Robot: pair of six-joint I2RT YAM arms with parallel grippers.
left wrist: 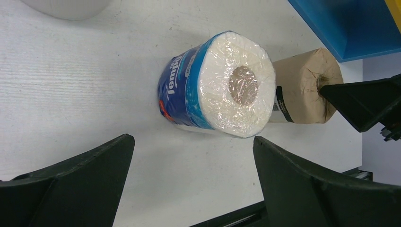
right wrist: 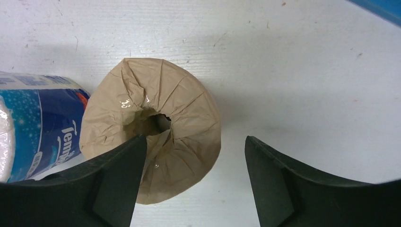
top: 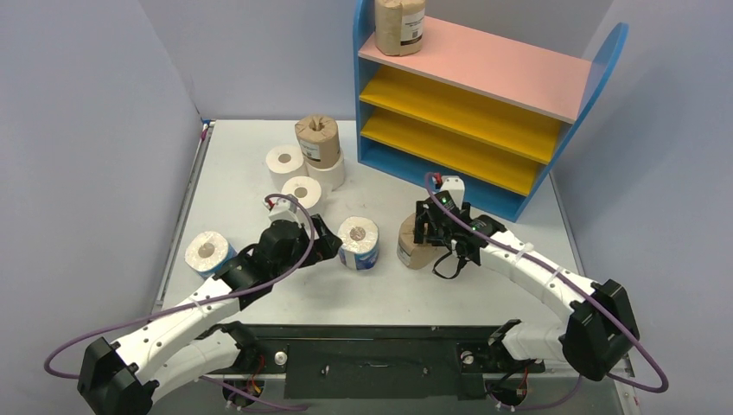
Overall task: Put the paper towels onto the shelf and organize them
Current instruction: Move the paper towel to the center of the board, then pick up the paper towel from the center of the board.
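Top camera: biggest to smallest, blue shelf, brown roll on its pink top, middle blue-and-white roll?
1. Blue-sided shelf, largest by far.
2-3. Brown-wrapped roll on top and middle blue-and-white roll look alike; too close to rank.

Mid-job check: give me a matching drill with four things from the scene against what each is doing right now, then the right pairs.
Things:
1. left gripper
2. right gripper
3. pink top board
4. rear brown roll

States:
a. sits on a white roll
b. open, over the tabletop brown roll
c. bears the shelved brown roll
d. open, facing a Tempo roll

Pairs: 1-d, 2-b, 3-c, 4-a
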